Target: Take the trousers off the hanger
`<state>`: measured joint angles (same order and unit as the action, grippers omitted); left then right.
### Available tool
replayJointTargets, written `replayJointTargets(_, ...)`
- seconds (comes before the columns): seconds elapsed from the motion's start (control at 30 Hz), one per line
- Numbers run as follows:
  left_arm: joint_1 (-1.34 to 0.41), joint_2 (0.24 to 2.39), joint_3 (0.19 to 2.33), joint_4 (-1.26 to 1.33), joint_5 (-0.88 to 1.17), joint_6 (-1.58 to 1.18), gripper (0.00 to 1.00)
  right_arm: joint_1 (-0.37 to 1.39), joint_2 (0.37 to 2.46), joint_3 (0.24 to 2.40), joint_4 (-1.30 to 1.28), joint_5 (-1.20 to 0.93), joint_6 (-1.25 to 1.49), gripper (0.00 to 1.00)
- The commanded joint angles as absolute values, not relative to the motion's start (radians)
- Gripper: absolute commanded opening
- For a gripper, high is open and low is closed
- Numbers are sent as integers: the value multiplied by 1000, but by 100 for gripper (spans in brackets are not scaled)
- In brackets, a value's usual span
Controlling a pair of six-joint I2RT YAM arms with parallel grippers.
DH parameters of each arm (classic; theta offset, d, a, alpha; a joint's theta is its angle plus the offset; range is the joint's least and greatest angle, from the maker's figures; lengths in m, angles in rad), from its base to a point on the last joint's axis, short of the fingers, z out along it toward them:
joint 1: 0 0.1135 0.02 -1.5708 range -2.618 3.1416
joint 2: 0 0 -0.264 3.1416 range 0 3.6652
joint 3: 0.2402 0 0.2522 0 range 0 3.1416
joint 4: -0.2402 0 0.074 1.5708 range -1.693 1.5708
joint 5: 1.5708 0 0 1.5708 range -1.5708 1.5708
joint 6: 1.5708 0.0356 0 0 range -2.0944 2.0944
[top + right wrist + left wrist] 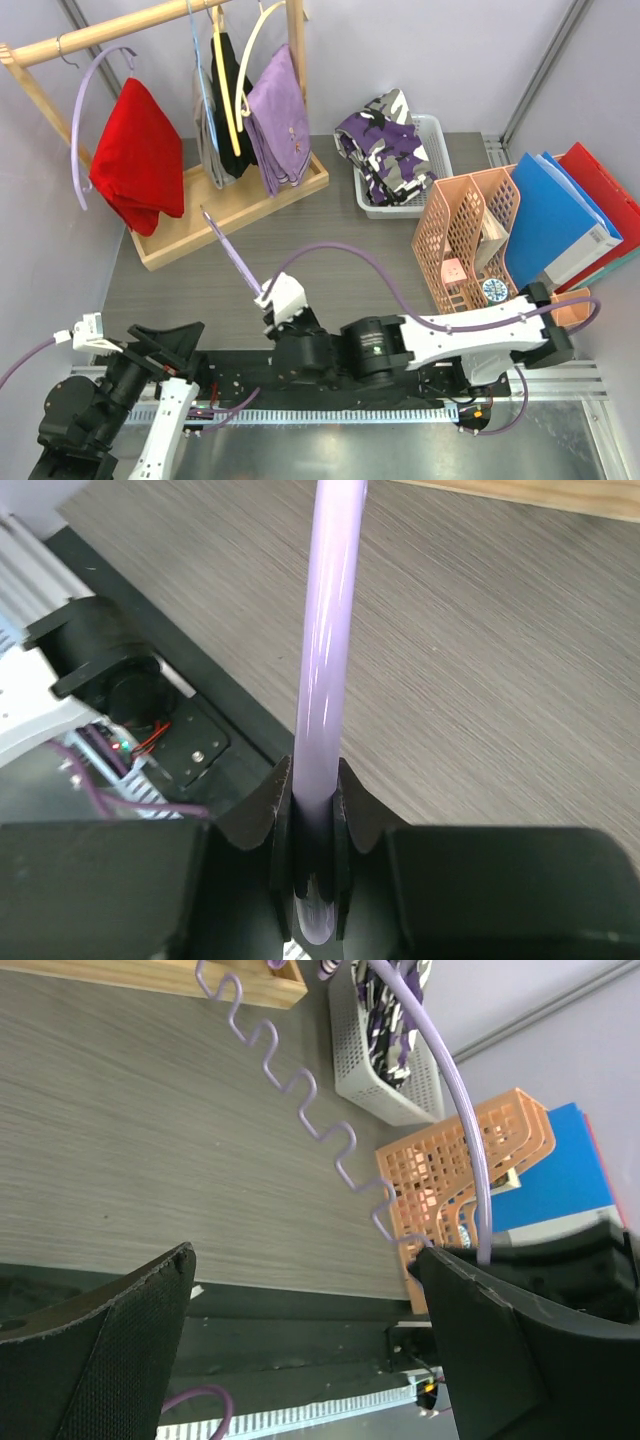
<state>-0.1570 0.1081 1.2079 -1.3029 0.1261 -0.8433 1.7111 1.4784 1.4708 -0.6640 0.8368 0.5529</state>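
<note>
Top external: lilac hanger (232, 250) near table (170, 290) edge

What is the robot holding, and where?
The right gripper pinches a lilac hanger near one end. The left gripper holds nothing.

Bare table (340, 235) between the arm bases and the wooden rack base (240, 205) is open for a pass. The lilac hanger (232, 252), clamped in the right gripper (318, 810), slants across its left-middle. On the right, the orange organizer (465, 235) and white basket (432, 130) are out of the way.
</note>
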Motion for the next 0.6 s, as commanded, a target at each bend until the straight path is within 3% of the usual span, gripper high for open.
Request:
replayJointTargets(0.0, -158, 74, 1224, -1402, 103, -765, 93, 1637, 1592, 1656, -635, 861, 487, 1)
replayJointTargets(0.4, -160, 14, 1247, -1440, 163, -712, 95, 1421, 2011, 2296, -582, 920, 218, 1)
replayJointTargets(0.57, -160, 12, 1256, -1454, 195, -686, 95, 1394, 2131, 2455, -338, 943, -50, 1)
